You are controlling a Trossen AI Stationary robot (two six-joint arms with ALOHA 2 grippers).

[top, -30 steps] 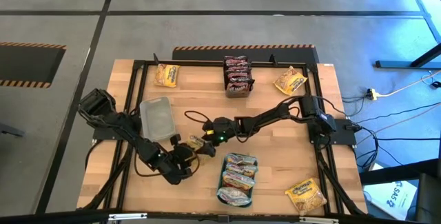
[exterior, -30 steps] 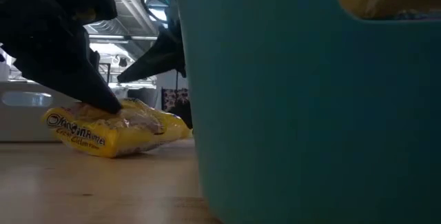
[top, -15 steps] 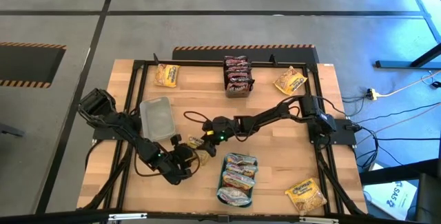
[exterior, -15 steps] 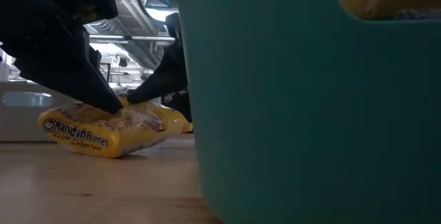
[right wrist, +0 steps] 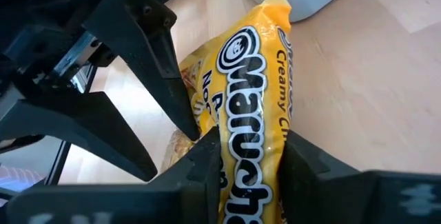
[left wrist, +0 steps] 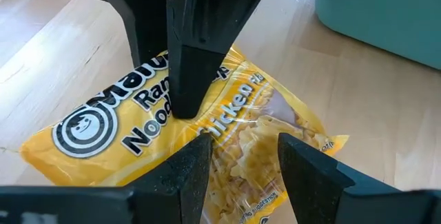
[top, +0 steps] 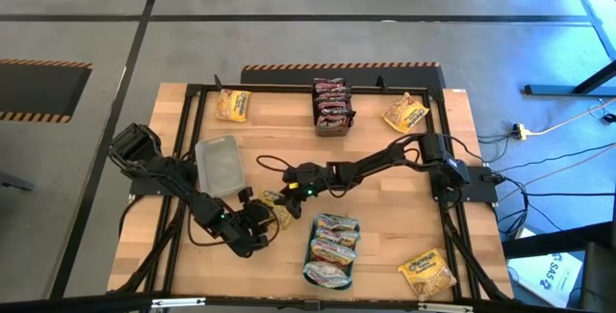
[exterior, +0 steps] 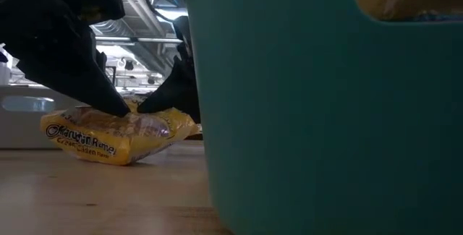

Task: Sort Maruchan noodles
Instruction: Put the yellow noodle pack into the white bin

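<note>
A yellow Maruchan noodle packet (top: 272, 204) lies on the wooden table between my two grippers, its underside on the boards (exterior: 108, 137). My left gripper (top: 260, 213) comes at it from the table's left and is part open over one end. My right gripper (top: 284, 195) reaches in from the right and is shut on the other end (right wrist: 251, 114). Just right of them a teal tray (top: 309, 251) holds several pale packets. A stack of dark packets (top: 330, 107) sits at the far edge. My left gripper has its two part-open fingers over the packet's clear-windowed end (left wrist: 241, 158), slanting down from the table's left. The packet lies beneath them and rests on the table. My right gripper pinches the packet's printed end (right wrist: 249, 156) between its two fingers (right wrist: 203, 172), slanting down from the right. The packet lies mostly flat in the gap and runs away along the fingers; its lower side stays on the table.
A clear tub (top: 218, 166) stands right behind my left arm. Loose yellow packets lie at the far left (top: 233, 105), far right (top: 405, 114) and near right (top: 426, 273). The teal tray's wall (exterior: 325, 119) fills the low view's right.
My right gripper has shut on the packet, its fingers coming down onto the packet's right end while the wrist rolled a little. The packet has shifted slightly toward the table's left and stays on the boards.
</note>
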